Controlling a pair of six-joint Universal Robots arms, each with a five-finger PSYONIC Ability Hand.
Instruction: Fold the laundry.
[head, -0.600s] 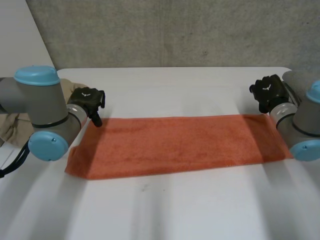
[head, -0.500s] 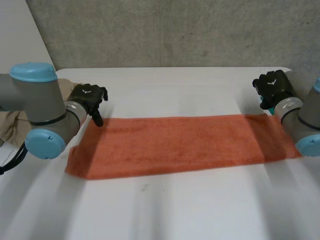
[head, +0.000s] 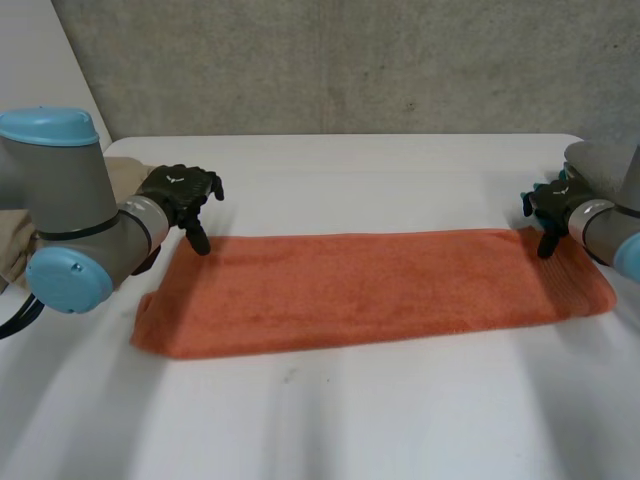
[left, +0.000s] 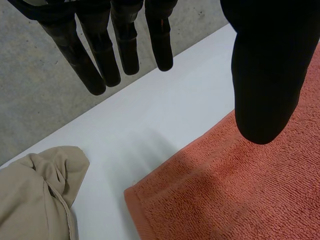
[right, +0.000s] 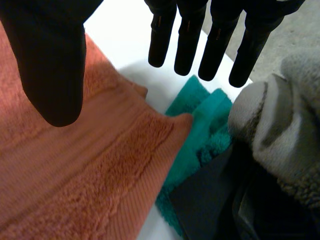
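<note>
An orange towel (head: 350, 290) lies flat across the table as a long folded strip. My left hand (head: 178, 195) hovers open over the towel's far left corner (left: 150, 195), with straight fingers (left: 127, 47) and the thumb (left: 265, 85) above the cloth and nothing held. At the other end, my right hand (head: 555, 205) hangs open over the far right corner (right: 165, 130), fingers (right: 200, 40) spread and thumb (right: 55, 70) above the towel (right: 65, 170), holding nothing.
A beige garment (left: 30, 200) lies bunched at the table's left edge (head: 20, 250). Off the towel's right end sit a teal cloth (right: 200, 135), a dark cloth (right: 205, 205) and a grey fleece garment (right: 280, 130), the last also at the right edge (head: 600, 160).
Both arms have swung outward. The right hand has dropped toward the towel's far right corner, uncovering the towel's right end. The left hand has shifted slightly up and right.
</note>
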